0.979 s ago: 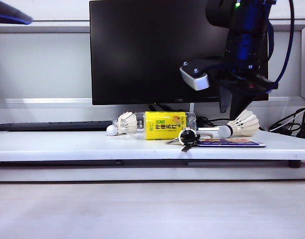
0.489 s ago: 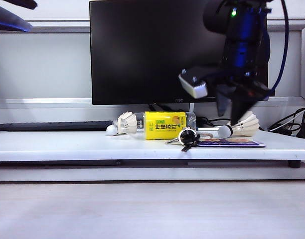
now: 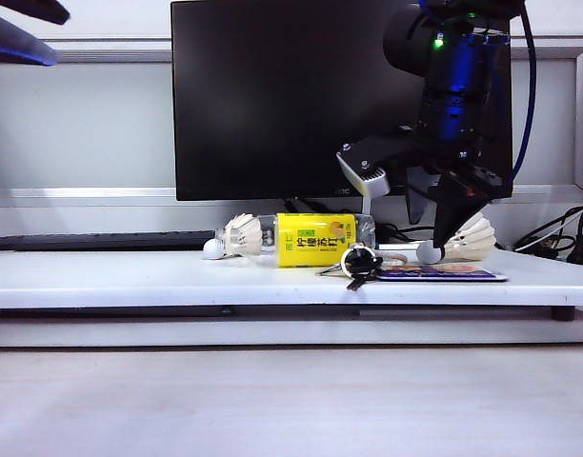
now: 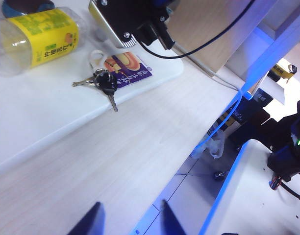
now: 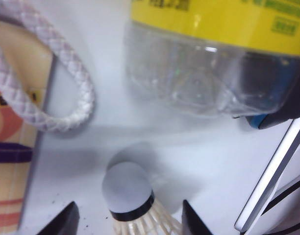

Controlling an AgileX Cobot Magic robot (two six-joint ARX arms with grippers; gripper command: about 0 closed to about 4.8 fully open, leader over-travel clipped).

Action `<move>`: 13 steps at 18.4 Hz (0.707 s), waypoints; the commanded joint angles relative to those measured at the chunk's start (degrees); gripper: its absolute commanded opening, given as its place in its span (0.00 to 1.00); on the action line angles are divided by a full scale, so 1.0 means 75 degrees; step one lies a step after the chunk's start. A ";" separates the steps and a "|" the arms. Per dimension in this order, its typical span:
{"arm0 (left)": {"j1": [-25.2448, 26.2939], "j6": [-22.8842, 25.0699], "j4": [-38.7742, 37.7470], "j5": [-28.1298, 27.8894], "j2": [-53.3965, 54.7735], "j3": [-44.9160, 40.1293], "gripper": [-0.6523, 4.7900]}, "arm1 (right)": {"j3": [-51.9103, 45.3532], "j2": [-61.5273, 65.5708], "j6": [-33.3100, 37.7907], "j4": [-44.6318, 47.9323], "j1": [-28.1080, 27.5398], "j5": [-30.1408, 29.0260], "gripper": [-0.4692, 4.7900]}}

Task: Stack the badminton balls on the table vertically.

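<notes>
White tabletop (image 3: pixel 130 276): right pincer (image 5: pixel 128 215) spread astride shuttlecock (image 5: pixel 128 193); left pincer (image 4: pixel 130 220) apparently spread, idle. Risk: crushed feathers.

The right arm (image 3: pixel 453 86) is showing black casing, blue sheen, a green light glowing, cables trailing above its dark gripper (image 3: pixel 442 214).
</notes>
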 commanded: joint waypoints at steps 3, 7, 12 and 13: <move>0.0003 0.0038 0.0026 0.0017 0.0000 0.0038 0.41 | 0.0032 0.0096 0.0000 0.0015 -0.0026 -0.0003 0.60; 0.0003 0.0038 -0.0035 0.0017 0.0000 0.0038 0.41 | 0.0035 0.0233 -0.0003 -0.0003 -0.0026 0.0000 0.59; 0.0003 0.0157 -0.0154 0.0023 0.0000 0.0038 0.41 | 0.0035 0.0335 0.0000 -0.0012 -0.0119 -0.0012 0.58; 0.0003 0.0157 -0.0160 0.0020 0.0000 0.0038 0.41 | 0.0035 0.0367 0.0000 0.0006 -0.0122 -0.0003 0.58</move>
